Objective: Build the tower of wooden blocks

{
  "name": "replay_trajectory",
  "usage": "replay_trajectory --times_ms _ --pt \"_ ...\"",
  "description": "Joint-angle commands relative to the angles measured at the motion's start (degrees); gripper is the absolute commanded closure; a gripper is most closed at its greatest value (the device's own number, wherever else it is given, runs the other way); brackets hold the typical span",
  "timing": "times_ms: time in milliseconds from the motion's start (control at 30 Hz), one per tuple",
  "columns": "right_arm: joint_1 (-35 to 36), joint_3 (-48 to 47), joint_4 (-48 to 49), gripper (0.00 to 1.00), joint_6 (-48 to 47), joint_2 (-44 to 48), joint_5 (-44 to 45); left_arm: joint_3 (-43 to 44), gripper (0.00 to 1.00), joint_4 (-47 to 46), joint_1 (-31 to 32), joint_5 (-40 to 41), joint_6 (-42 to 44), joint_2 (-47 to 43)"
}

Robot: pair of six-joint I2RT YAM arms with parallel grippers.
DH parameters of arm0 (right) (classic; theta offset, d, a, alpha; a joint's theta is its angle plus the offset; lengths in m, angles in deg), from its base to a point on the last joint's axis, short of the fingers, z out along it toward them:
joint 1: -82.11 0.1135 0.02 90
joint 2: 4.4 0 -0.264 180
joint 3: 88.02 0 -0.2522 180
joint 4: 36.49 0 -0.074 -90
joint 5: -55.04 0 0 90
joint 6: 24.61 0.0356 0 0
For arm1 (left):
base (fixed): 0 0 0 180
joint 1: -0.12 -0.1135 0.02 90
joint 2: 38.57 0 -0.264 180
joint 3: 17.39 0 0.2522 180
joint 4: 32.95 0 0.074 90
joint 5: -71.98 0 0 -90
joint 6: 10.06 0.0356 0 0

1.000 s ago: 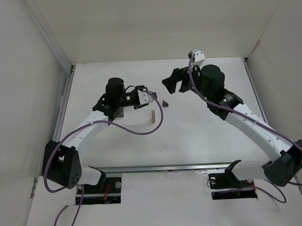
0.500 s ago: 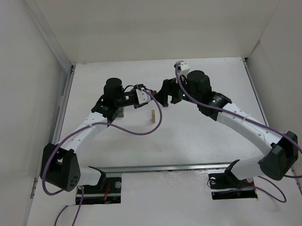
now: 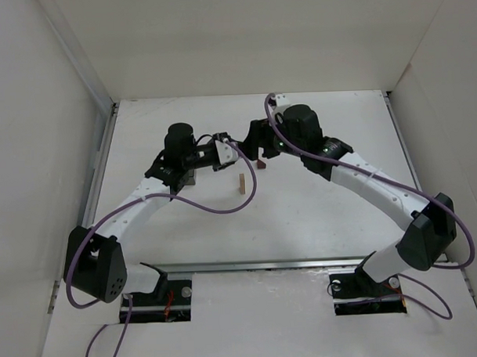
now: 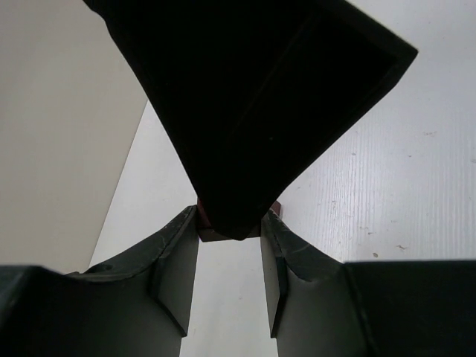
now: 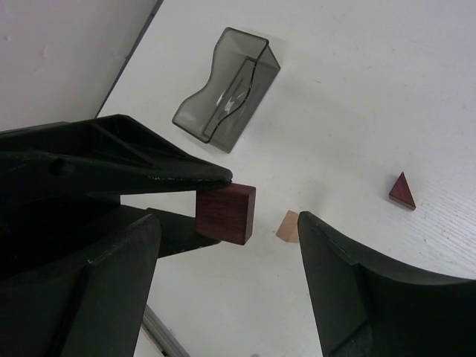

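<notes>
We're gripping the red-brown cube (image 5: 225, 214) in our left fingers (image 5: 149, 175), above the table (image 5: 357, 89) near the upright tan block (image 3: 242, 183); our right fingers (image 5: 349, 282) are straddling it wide, not touching.

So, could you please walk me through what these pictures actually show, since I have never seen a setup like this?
These are two robot arms bolted to a white table, each ending in a two-finger gripper. One picture looks down from above and behind the arms. The other two come from small cameras on the wrists, so each sees its own fingers. The left gripper is pinching a small reddish-brown cube. The right gripper is open, its fingers standing either side of that cube, apart from it. On the table are a slim tan block standing upright, a small reddish triangular piece and a dark see-through bin.
</notes>
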Motion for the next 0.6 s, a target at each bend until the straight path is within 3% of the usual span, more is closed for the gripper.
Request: replay_trajectory --times_ms 0,433,567 --pt "0.19 -2.81 1.28 0.21 0.70 -0.29 0.25 -0.40 1.00 -2.65 0.28 -2.41 -0.61 -2.16" --pt "1.77 -5.36 0.05 0.27 0.70 -3.27 2.18 -0.40 1.00 -3.88 0.81 -0.22 -1.67 -2.16" --pt "1.77 -6.41 0.05 0.37 0.70 -4.42 2.18 -0.40 1.00 -3.88 0.81 0.31 -1.67 -2.16"
